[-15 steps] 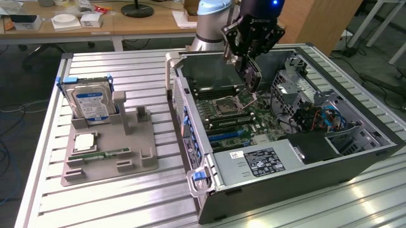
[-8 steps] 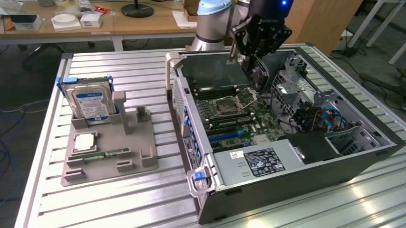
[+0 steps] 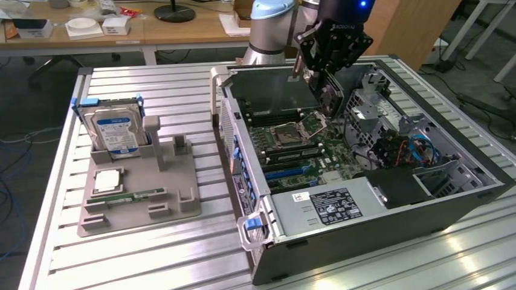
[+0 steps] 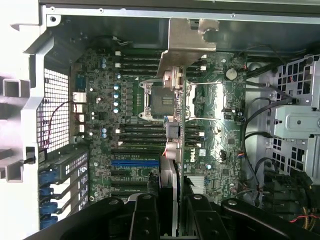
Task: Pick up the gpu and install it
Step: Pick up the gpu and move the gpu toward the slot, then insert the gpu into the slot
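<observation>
gripper [image 3: 321, 71] partly closed, clamped on gpu [image 3: 329, 99], above motherboard [image 3: 310, 154]

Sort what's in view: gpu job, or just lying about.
In the job: thin flat gpu card with silver bracket; black gripper clamping it; open dark computer case.
Lying about: silver hard drive with blue-white label; small square silver CPU chip; grey plastic holder.
</observation>
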Controlling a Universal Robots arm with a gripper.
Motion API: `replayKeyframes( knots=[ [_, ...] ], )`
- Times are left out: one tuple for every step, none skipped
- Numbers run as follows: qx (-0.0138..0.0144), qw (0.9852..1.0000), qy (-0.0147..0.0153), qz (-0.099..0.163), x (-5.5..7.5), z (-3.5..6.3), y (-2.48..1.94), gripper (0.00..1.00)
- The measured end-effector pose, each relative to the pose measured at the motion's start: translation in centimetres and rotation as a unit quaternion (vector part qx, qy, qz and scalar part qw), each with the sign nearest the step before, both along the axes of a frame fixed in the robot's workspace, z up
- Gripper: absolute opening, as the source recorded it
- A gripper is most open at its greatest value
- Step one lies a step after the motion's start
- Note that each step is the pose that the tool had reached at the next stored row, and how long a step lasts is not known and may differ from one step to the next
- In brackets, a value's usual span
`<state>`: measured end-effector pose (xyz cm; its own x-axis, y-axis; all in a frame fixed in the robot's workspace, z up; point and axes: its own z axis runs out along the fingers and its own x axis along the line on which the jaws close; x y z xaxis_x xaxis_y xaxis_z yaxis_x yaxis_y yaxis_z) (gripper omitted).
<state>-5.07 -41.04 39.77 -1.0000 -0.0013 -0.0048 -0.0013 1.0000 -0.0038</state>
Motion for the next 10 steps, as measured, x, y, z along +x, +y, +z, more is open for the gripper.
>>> replayKeyframes(
  knots=[
    [0.0000,1.0000,0.0000,0.000,0.00,0.00,0.00,0.27],
    [0.0000,1.0000,0.0000,0.000,0.00,0.00,0.00,0.27],
    [0.0000,1.0000,0.0000,0.000,0.00,0.00,0.00,0.27],
    [0.0000,1.0000,0.0000,0.000,0.00,0.00,0.00,0.27],
    [0.0000,1.0000,0.0000,0.000,0.00,0.00,0.00,0.27],
    [0.0000,1.0000,0.0000,0.000,0.00,0.00,0.00,0.27],
    [0.0000,1.0000,0.0000,0.000,0.00,0.00,0.00,0.27],
    [0.0000,1.0000,0.0000,0.000,0.00,0.00,0.00,0.27],
    [0.0000,1.0000,0.0000,0.000,0.00,0.00,0.00,0.27],
    [0.0000,1.0000,0.0000,0.000,0.00,0.00,0.00,0.27]
  ],
)
